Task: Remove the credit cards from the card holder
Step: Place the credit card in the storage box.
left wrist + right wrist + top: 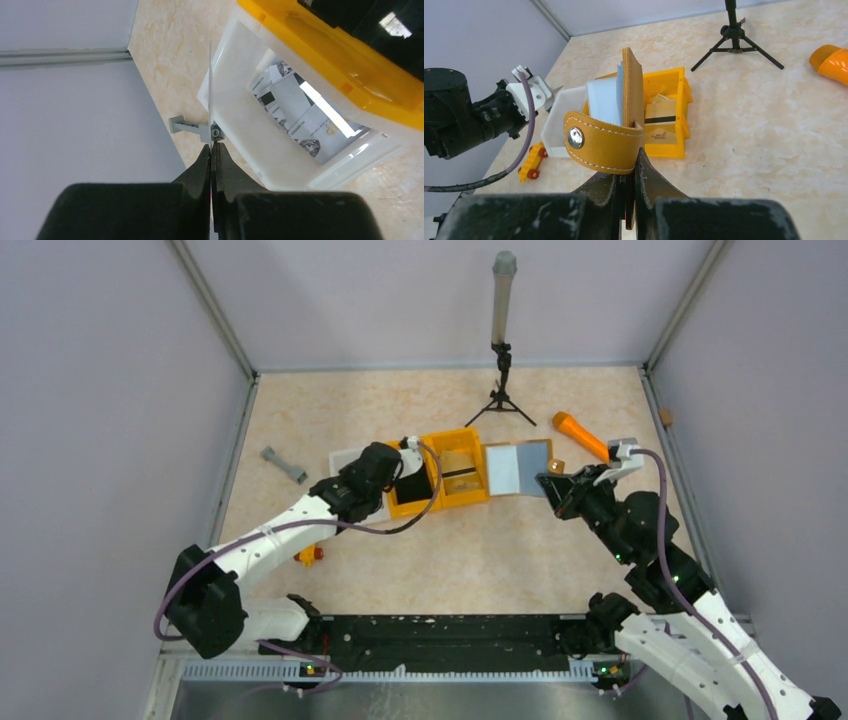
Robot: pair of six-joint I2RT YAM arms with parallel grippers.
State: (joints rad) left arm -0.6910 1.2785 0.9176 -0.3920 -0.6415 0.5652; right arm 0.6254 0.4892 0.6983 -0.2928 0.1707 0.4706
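My right gripper (629,155) is shut on the lower edge of the tan card holder (633,85), which it holds up on edge, its snap strap curling to the left. Pale credit cards (606,102) stand in the holder's left side. In the top view the holder (517,470) hangs just right of the orange bins, with the right gripper (553,480) at its right end. My left gripper (212,145) is shut on one thin credit card (210,90), seen edge-on, beside the white tray (235,125). Several printed cards (300,120) lie in that tray.
Joined orange bins (445,475) stand mid-table with the white tray (345,460) at their left. A grey dumbbell-shaped piece (283,464) lies further left, a yellow toy car (531,162) nearer the arms. A tripod with a post (500,390) and an orange stick (580,435) are behind.
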